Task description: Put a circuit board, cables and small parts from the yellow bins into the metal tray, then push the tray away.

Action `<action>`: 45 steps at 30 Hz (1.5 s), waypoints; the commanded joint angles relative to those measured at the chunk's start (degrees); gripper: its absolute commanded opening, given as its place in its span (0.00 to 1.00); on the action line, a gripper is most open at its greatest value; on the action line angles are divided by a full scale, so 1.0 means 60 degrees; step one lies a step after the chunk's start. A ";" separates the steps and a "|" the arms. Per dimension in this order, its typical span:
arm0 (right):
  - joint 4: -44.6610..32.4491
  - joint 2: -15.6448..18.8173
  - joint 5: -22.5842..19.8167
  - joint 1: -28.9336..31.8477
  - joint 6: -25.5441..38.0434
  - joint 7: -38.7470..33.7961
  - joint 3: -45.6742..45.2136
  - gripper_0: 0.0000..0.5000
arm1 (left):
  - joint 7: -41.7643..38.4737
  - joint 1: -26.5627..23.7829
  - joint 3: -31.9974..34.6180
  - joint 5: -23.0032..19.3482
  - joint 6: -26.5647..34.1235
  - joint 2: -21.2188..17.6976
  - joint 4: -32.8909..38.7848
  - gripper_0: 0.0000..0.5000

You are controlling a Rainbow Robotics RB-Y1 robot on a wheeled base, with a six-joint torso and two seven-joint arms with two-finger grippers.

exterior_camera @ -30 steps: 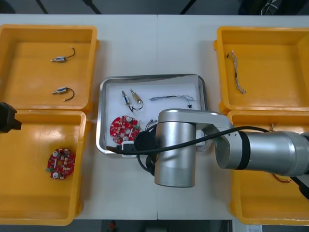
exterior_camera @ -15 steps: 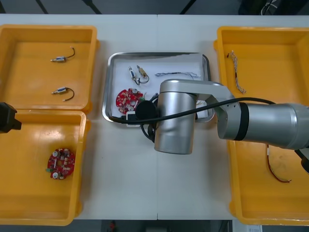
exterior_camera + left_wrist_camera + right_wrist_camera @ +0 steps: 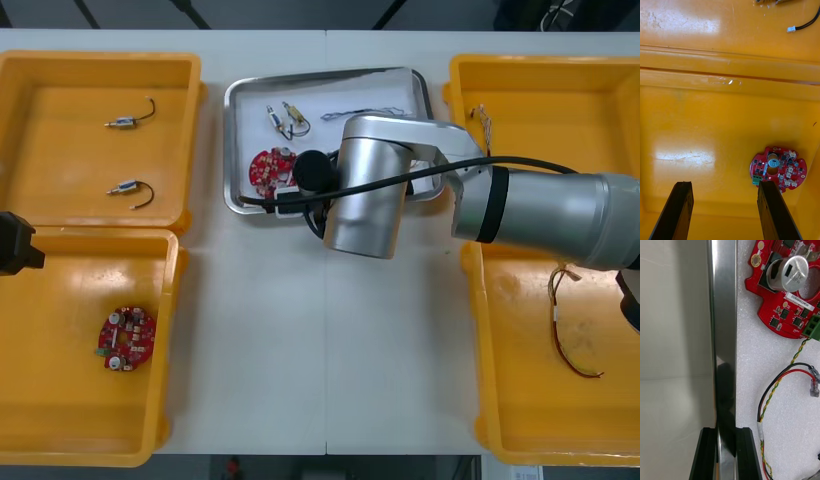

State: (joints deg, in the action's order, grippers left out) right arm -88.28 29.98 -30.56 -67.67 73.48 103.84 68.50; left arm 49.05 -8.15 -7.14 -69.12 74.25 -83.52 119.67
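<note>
Electronics workshop: yellow bins [image 3: 60, 100], circuit boards [image 3: 127, 338]

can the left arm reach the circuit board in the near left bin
Probably yes. The left gripper hangs open over that yellow bin, and the circuit board lies bare on its floor just beyond one finger, nothing covering it. The right gripper is clamped on the metal tray's rim.

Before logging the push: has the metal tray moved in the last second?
Yes. The metal tray slid toward the table's far edge, now level with the far left yellow bin.
</note>
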 commanded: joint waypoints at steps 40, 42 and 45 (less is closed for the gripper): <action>0.4430 -0.1013 0.0084 -0.1613 -0.4673 0.0653 0.0009 0.00 | 0.0570 -0.0003 0.0106 0.0094 -0.0085 -0.0421 0.0167 1.00; 0.4430 -0.1013 0.0084 -0.1613 -0.4673 0.0609 0.0009 0.01 | 0.0570 -0.0003 0.0106 0.0094 -0.0085 -0.0421 0.0167 1.00; 0.4430 -0.1013 0.0069 -0.1613 -0.4673 0.0594 0.0009 0.44 | 0.0570 -0.0003 0.0106 0.0094 -0.0085 -0.0421 0.0167 1.00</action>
State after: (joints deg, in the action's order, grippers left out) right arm -61.45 24.89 -30.77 -74.11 46.13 106.21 68.50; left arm 49.05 -8.15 -7.14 -69.11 74.23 -83.52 119.70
